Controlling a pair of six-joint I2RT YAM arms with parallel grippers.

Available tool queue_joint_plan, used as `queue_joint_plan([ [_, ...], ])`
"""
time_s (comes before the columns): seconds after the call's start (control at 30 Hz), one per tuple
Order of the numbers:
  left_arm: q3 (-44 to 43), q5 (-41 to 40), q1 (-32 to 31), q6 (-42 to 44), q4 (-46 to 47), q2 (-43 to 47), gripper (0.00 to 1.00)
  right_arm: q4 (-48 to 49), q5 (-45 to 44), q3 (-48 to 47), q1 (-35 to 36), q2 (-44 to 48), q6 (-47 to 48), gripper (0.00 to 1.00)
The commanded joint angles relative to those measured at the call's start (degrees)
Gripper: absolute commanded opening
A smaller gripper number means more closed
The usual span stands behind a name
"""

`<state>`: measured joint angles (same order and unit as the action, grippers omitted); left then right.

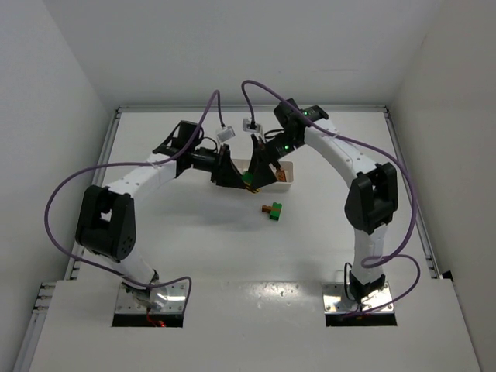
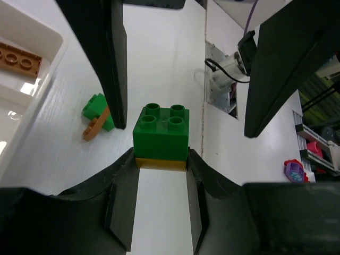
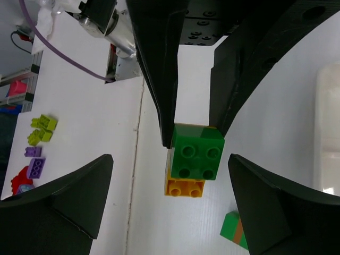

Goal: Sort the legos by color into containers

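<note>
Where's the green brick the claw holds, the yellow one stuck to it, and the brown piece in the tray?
green brick [image 2: 161, 127]: left wrist view, on its studded top face.
yellow brick [image 3: 184, 188]: right wrist view, on the part showing beyond the green.
brown piece [image 2: 18, 57]: left wrist view, middle of its studded top.

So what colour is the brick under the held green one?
Yellow-orange. The lower brick shows best in the right wrist view.
</note>
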<state>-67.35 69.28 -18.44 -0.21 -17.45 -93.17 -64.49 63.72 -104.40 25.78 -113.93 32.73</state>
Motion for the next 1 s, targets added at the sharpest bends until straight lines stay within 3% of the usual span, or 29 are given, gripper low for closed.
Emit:
queue_joint_plan([
  [0.0,-3.13,2.53,-1.33,2.14,1.81,-0.44,0.00,0.85,0.44,-1.51,0.59,-0.67,-0.21,0.90],
  [0.23,-3.14,2.53,-3.10,3.19,1.29,-0.44,0.00,3.40,1.58,-1.51,0.59,-1.73,-3.19,0.88],
  [0.27,-3.14,2.53,-3.10,3.20,1.28,-0.44,0.00,4.10,2.97,-1.51,0.59,-1.73,-3.81,0.75],
  [0.37,-2.61,2.00,-3.62,3.72,1.28,-0.44,0.00,4.64,2.99,-1.51,0.59,-1.73,-5.39,0.52],
  [0.47,-2.61,0.95,-3.62,3.72,1.28,0.09,0.00,4.64,2.99,-0.99,-0.02,-2.26,-6.01,0.35],
  [0.5,-2.00,0.95,-3.10,4.25,1.28,0.61,0.00,4.64,2.38,-0.37,-0.03,-1.65,-6.01,0.20],
  [0.6,-0.77,0.42,-2.05,4.25,0.76,0.62,0.00,3.85,1.15,0.42,-0.64,-1.03,-4.70,0.02],
  [0.97,7.05,-4.41,2.35,8.11,-3.37,6.85,0.00,6.56,-0.53,1.48,-9.68,0.02,-6.89,0.00],
])
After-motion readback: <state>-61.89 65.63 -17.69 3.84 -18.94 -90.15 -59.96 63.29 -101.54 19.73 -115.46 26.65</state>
